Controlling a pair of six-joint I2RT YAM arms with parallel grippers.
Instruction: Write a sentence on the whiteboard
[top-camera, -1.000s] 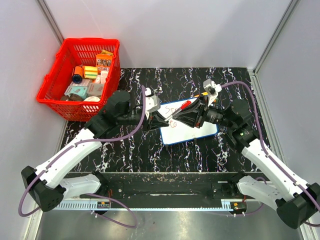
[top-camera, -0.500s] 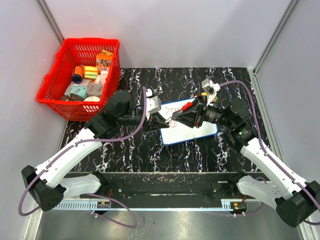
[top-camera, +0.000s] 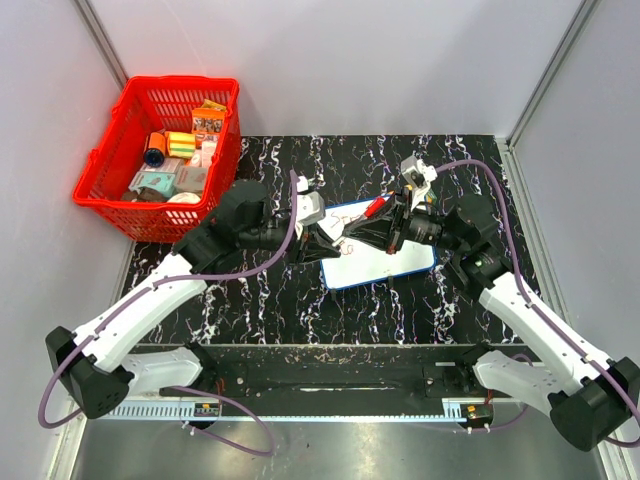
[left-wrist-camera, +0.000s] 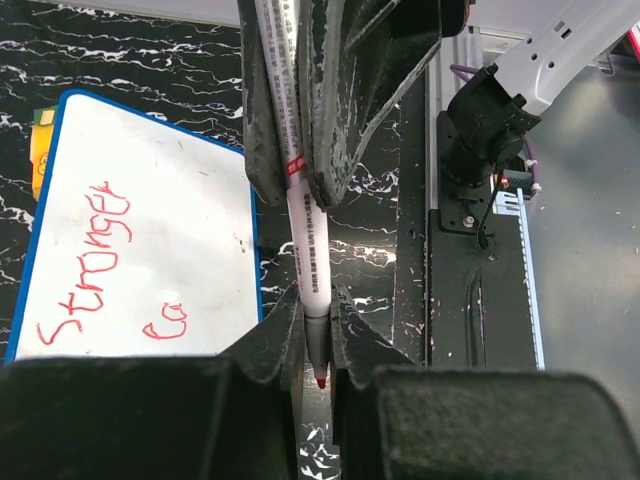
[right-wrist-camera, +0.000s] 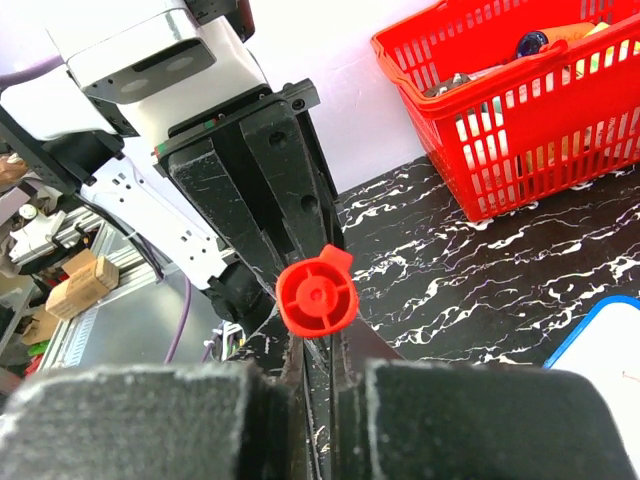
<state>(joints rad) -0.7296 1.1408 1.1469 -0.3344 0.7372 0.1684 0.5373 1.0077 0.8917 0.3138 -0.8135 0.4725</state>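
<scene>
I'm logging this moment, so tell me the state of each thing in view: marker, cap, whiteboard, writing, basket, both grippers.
Marker, tip bare, pinched by both grippers.
Red cap, off the tip, at the marker's back end.
Whiteboard, lying flat, partly written.
Sentence, unfinished: "Stronger" plus a started second line.
Red basket, upright, filled.
Left gripper, shut on the marker.
Right gripper, shut on the marker.

Whiteboard (left-wrist-camera: 180, 150) glossy white; table (top-camera: 270, 300) polished black marble-look; basket (top-camera: 225, 170) red plastic.
</scene>
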